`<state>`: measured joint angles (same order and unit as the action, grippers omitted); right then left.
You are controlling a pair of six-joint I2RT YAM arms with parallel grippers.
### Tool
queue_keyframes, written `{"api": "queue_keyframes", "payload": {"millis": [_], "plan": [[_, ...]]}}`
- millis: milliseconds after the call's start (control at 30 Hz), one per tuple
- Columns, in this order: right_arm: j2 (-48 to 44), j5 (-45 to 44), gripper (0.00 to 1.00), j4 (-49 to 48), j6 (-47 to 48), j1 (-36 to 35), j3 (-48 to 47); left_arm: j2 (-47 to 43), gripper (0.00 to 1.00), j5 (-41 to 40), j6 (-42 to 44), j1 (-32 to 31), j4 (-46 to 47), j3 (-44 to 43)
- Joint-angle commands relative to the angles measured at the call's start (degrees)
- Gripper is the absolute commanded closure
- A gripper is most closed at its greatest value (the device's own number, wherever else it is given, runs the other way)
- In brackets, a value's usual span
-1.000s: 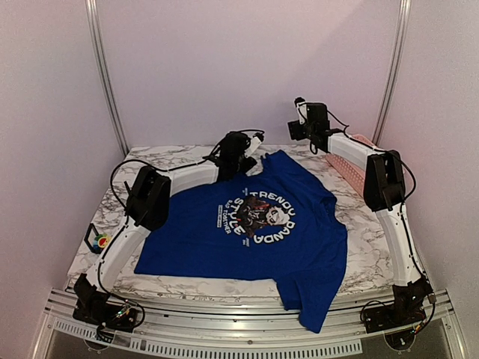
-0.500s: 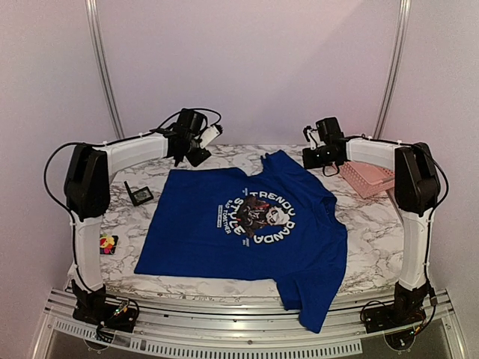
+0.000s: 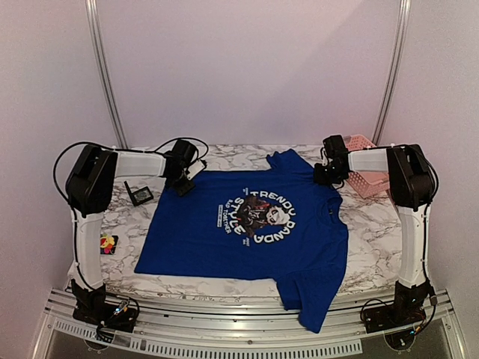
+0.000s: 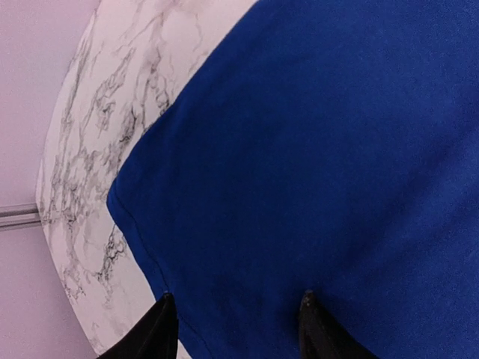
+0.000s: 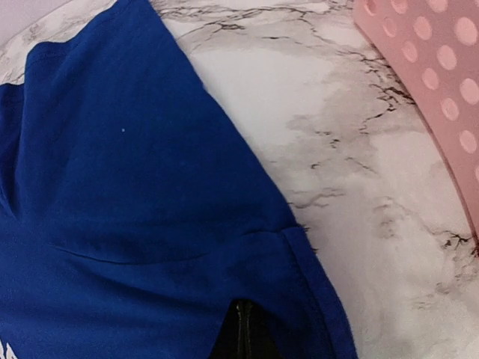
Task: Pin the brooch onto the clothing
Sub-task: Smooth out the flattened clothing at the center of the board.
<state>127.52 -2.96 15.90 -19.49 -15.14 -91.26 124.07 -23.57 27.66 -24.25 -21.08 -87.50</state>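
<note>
Tugging now could drag the clothing (image 3: 299, 247) further off the near counter (image 3: 374, 232) edge, where a corner already overhangs. Your right jaws are shut at the far-right sleeve; whether cloth is caught, I cannot tell. Your left jaws stand part open astride the far-left hem, holding nothing. The brooch (image 3: 108, 243) lies well apart, near left; the pink basket (image 3: 370, 179) crowds your right arm (image 3: 412, 224)

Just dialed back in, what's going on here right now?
Both arms are at the far edge of the royal-blue printed T-shirt spread on the marble table. The left gripper straddles its far-left corner with jaws apart; the right gripper, jaws shut, is down on the fabric by a sleeve. The multicoloured flower-shaped brooch lies untouched at the table's left edge.
</note>
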Motion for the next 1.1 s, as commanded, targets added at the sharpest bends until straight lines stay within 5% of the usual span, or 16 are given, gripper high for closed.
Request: {"api": "queue_keyframes", "payload": {"millis": [0, 467, 833, 1067], "plan": [[1.39, -5.25, 1.0, 6.31, -0.27, 2.95, 1.61, 0.94, 0.45, 0.31, -2.09, 3.38, -3.22, 3.42], [-2.97, -3.48, 1.0, 13.33, 9.69, -0.11, -13.57, -4.86, 0.35, 8.2, -1.82, 3.82, -8.7, -4.31], [-12.77, -0.12, 1.0, 19.32, 1.98, -8.71, -0.54, -15.52, 0.34, 12.56, -0.9, 2.77, -12.86, 4.83], [-15.77, 2.2, 1.0, 14.8, -5.4, -10.7, 13.36, -20.02, 0.34, 13.8, -0.55, 2.87, -17.91, 7.48]]}}
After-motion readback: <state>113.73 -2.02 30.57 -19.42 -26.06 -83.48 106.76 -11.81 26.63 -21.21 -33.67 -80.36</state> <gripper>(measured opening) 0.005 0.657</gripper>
